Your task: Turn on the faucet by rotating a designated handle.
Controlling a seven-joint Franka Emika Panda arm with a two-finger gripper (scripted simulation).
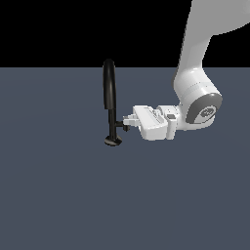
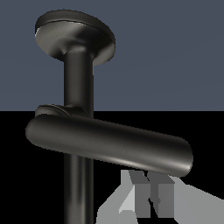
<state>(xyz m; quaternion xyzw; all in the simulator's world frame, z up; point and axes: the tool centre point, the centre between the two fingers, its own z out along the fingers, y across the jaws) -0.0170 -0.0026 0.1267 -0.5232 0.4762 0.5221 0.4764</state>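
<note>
Faucet (image 1: 113, 122) stood on the open floor. End effector (image 1: 128, 121) reached in level, fingertips at the handle (image 1: 122, 126); opening unclear, grip not confirmed. Contact step. Next, probably: sideways push rotating the lever.

Flat slate-grey floor (image 1: 58, 195), black faucet (image 1: 110, 97) upright on its round base.

The handle (image 2: 109, 146) crosses the faucet (image 2: 78, 78) stem; the end effector (image 2: 146, 199) sits just beside it, perhaps touching.
</note>
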